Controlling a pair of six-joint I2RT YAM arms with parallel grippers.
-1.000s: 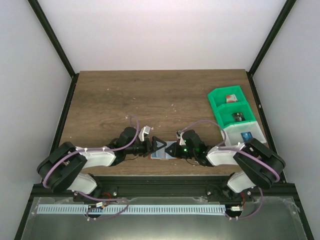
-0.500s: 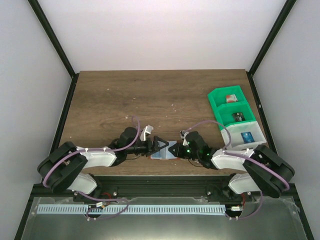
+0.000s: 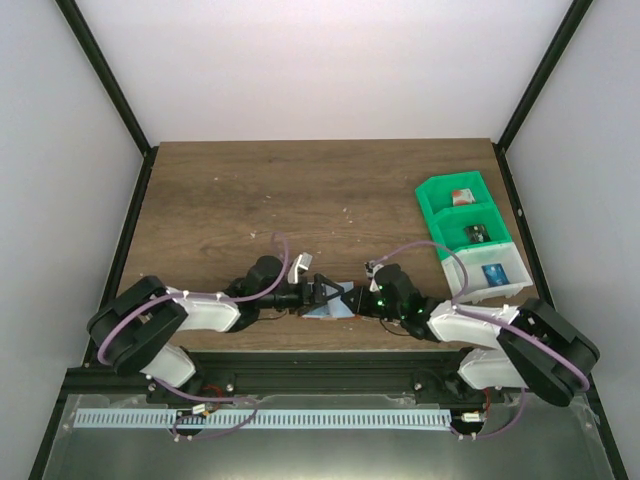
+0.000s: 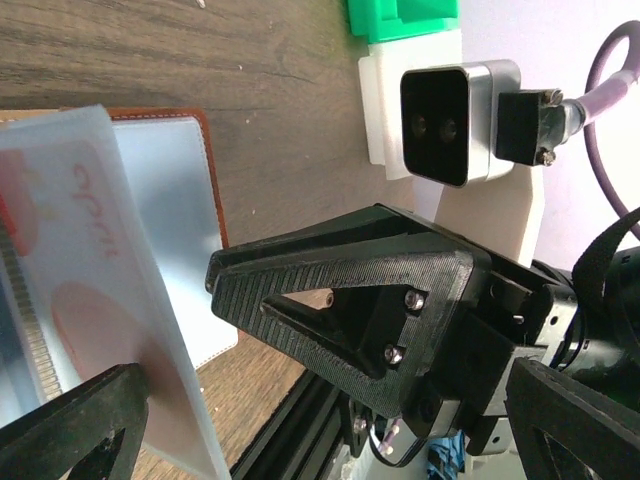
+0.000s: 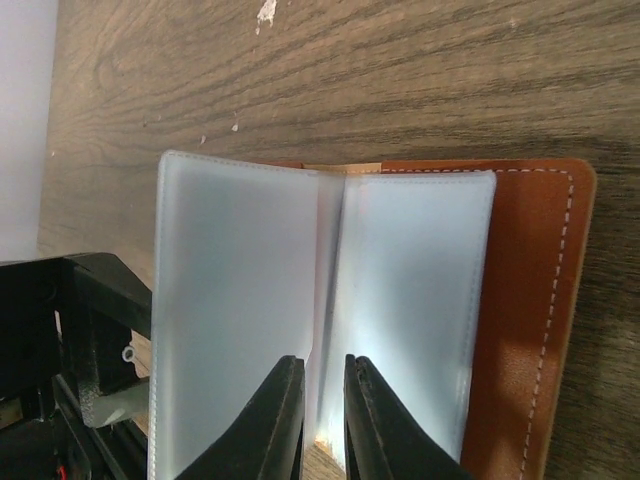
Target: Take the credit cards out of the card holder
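Observation:
The card holder (image 3: 322,310) lies open near the table's front edge, with its brown leather cover (image 5: 530,330) flat and its pale sleeves raised. My right gripper (image 3: 350,297) reaches in from the right. In the right wrist view this gripper (image 5: 325,400) is shut on the edge of an inner sleeve at the fold. My left gripper (image 3: 318,291) faces it from the left, wide open (image 4: 320,440), straddling the holder's near end. A reddish-and-white credit card (image 4: 70,300) shows through the raised sleeve (image 4: 120,330).
Stacked bins stand at the right: two green (image 3: 455,200) and one white (image 3: 490,272), each with a card inside. The table's front edge and a metal rail (image 3: 320,355) lie just in front of the holder. The right wrist camera (image 4: 460,120) sits close to my left fingers.
The right arm has slid right and lower, its gripper staying at the holder's fold. The left arm's forearm has shifted slightly right. The holder stays in place.

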